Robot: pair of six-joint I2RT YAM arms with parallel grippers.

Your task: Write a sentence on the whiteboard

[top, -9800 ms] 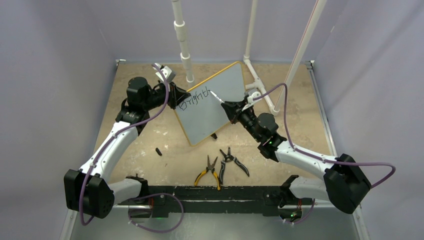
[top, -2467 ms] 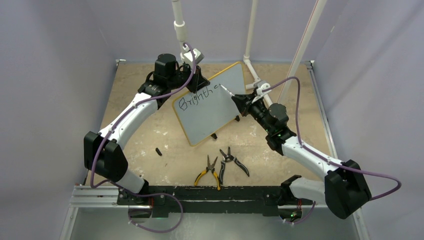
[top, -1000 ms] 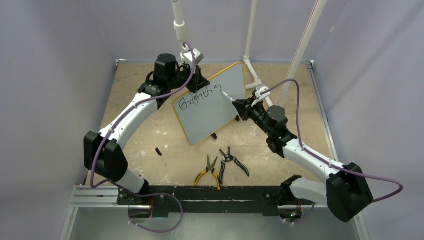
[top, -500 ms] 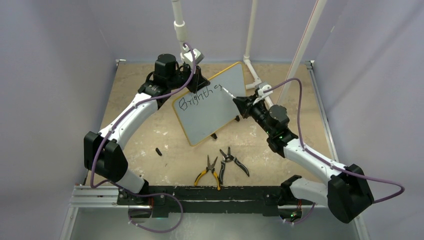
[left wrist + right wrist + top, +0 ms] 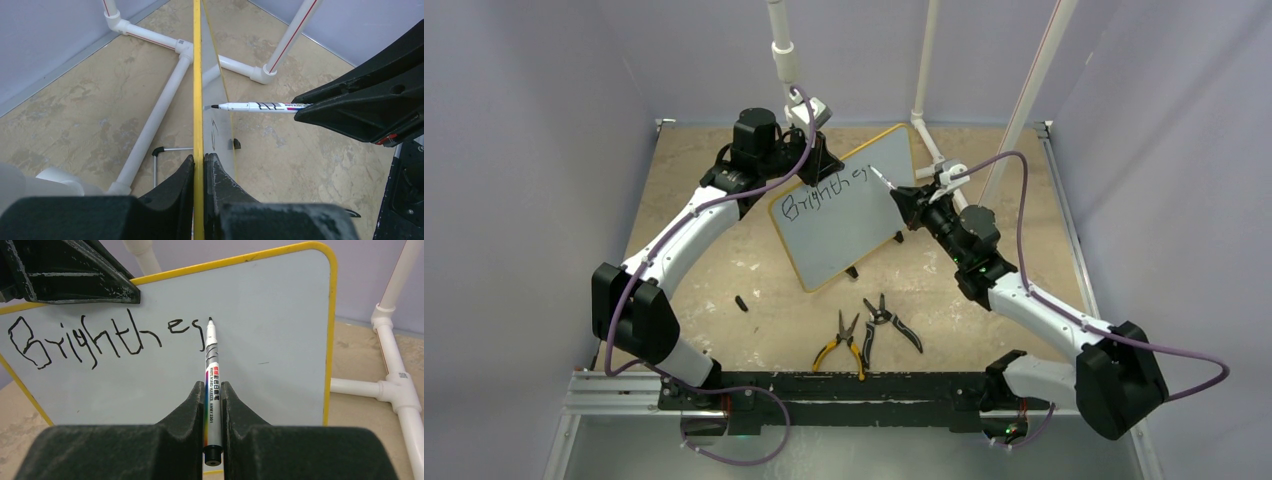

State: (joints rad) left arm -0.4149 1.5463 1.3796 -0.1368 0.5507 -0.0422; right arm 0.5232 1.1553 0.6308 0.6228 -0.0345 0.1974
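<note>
The whiteboard (image 5: 839,240) stands tilted on its small black feet at mid-table, yellow rim (image 5: 197,75) edge-on in the left wrist view. My left gripper (image 5: 200,157) is shut on its top edge, at the upper left (image 5: 817,152). My right gripper (image 5: 212,385) is shut on a marker (image 5: 211,352), whose black tip meets the board face (image 5: 270,340). The sentence (image 5: 100,337) reads "Brighthes" in black script, and the tip rests just right of the last letter. In the top view the marker (image 5: 882,180) points at the board's upper right.
Yellow-handled pliers (image 5: 839,345) and black-handled pliers (image 5: 889,320) lie near the front of the table. A small black cap (image 5: 741,302) lies left of them. A white pipe frame (image 5: 939,160) stands behind the board, near my right gripper.
The writing has grown from "Bright" to "Brighthes". The marker tip has crept right along the line. My left gripper stays clamped on the top edge, a little further right than before.
</note>
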